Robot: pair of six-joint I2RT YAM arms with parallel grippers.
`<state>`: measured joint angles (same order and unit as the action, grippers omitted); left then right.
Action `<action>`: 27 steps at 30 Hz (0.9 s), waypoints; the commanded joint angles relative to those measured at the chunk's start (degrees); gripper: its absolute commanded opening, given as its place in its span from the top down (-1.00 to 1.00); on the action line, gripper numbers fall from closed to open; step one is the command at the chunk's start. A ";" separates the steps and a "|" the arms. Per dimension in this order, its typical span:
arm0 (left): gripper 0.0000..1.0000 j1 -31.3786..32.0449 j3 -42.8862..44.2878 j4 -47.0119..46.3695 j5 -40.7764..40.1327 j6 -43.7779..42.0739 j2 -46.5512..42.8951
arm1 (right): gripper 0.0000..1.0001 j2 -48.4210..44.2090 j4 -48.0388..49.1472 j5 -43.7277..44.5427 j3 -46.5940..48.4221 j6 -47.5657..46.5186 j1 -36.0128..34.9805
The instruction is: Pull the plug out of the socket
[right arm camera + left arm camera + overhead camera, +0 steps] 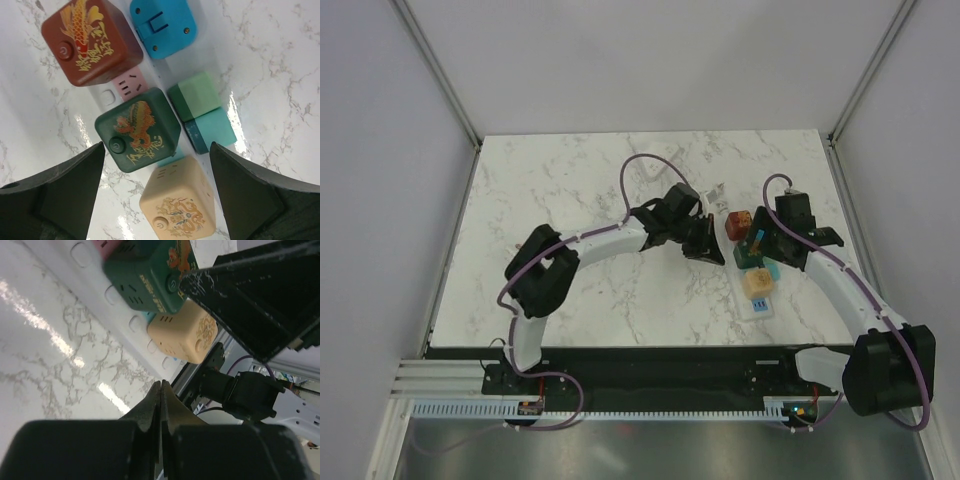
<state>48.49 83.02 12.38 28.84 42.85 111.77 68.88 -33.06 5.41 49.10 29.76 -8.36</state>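
A white power strip lies on the marble and carries a red-brown cube plug, a dark green cube plug and a beige cube plug. My right gripper is open and hovers above them, its fingers on either side of the green and beige cubes without touching. It also shows in the top view. My left gripper is shut and empty, just left of the strip, near the beige cube. In the top view the left gripper sits beside the green cube.
A blue plug lies prongs-up beside the strip. A light green block and a teal block lie next to the green cube. A pink socket face shows between the red and green cubes. White walls enclose the table.
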 commanded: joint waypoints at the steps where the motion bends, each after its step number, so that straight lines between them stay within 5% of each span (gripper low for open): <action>1: 0.95 2.74 6.60 -6.57 2.01 4.69 5.64 | -0.86 -1.29 -3.76 1.97 0.82 -0.13 0.27; 8: 0.95 5.47 10.49 -6.58 -0.89 7.95 12.68 | -0.85 -1.73 -5.96 -0.66 -0.41 -2.34 0.36; 27: 0.95 4.33 3.20 -3.07 -7.40 5.14 7.24 | -0.68 -7.71 -3.33 -13.75 -9.28 3.01 -0.17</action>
<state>53.52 86.26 9.54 22.81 48.88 123.66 63.53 -36.40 -3.73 39.99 29.21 -8.19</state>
